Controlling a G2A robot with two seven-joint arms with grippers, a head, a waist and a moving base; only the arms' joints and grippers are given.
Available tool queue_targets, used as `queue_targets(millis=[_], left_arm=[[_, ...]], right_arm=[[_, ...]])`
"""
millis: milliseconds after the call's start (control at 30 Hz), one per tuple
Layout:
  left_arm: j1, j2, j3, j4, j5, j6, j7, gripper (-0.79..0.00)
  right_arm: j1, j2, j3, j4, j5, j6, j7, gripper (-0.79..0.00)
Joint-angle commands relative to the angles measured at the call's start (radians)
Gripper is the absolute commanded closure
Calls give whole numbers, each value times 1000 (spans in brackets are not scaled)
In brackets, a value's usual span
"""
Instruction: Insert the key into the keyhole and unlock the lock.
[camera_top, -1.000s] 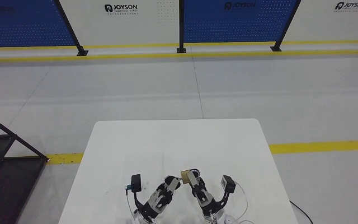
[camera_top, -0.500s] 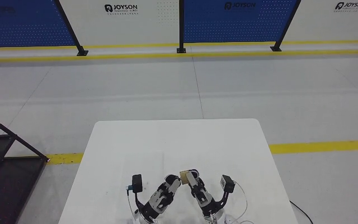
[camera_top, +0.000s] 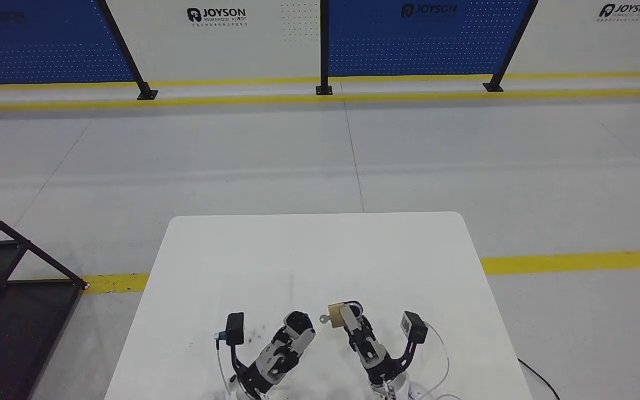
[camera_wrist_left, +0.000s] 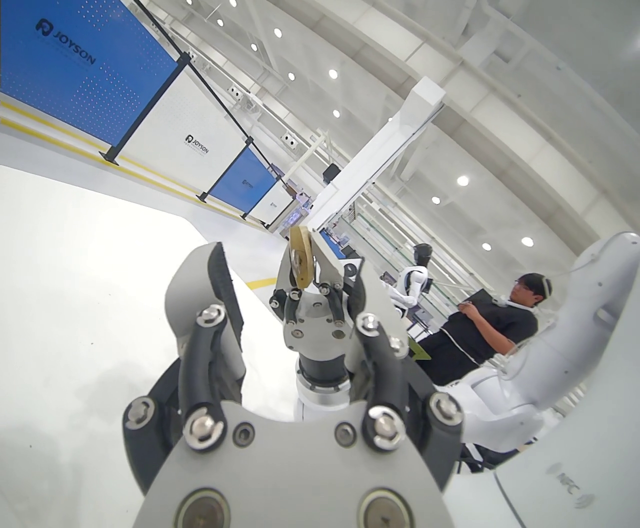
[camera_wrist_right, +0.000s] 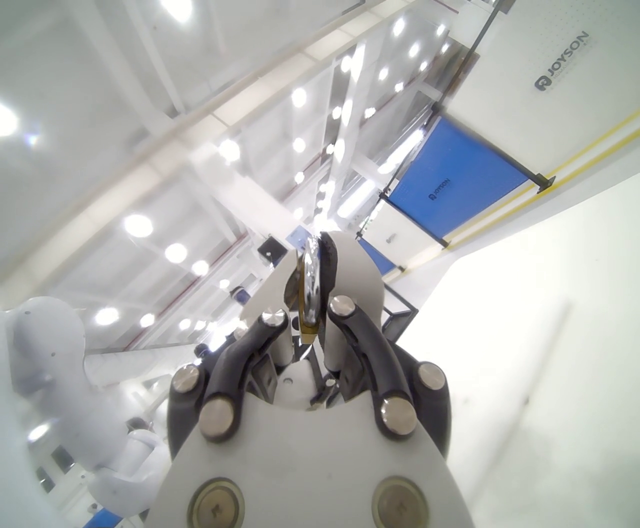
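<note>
Right gripper (camera_wrist_right: 312, 260) holds the lock (camera_wrist_right: 311, 292) in tight jaws, key (camera_top: 325, 320) seemingly seated — the left gripper (camera_wrist_left: 292, 295), jaws wide and empty, must next pinch and turn it.

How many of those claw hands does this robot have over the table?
2. The left gripper is open above the near edge of the table; the right gripper, close beside it, is shut on the brass lock. None seems hidden.
</note>
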Motion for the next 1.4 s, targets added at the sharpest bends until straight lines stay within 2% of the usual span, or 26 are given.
queue_targets(millis=[0, 67, 333, 367, 500, 833, 900, 933, 1067, 1367], left_arm=[[-2, 1, 0, 0, -3, 2, -11, -28], [-3, 1, 2, 0, -4, 3, -17, 0], [-9, 1, 11, 1, -8, 8, -27, -3], [-9, 1, 12, 1, -9, 8, -27, -62], [-11, 1, 12, 2, -17, 22, -33, -126], [-22, 1, 18, 6, -32, 39, -48, -111], [-23, 1, 20, 5, -34, 39, -47, -132], [-23, 1, 20, 6, -35, 39, -46, -172], [-25, 1, 22, 6, -35, 39, -46, -203], [-33, 0, 27, 12, -41, 47, -51, -185]], right_arm=[[2, 0, -1, 0, 8, 5, 12, 0], [3, 0, -2, -1, 13, 11, 22, 0], [2, -2, -3, -4, 20, 24, 40, 0], [2, -2, -3, -4, 20, 24, 41, 0], [2, -2, -2, -5, 20, 25, 45, 0], [0, -4, -3, -6, 17, 29, 49, 0], [1, -5, -3, -5, 16, 31, 51, 0], [2, -5, -4, -4, 17, 33, 52, 0], [5, -6, -5, -1, 20, 37, 54, 0], [8, -7, -4, 1, 28, 38, 66, 0]])
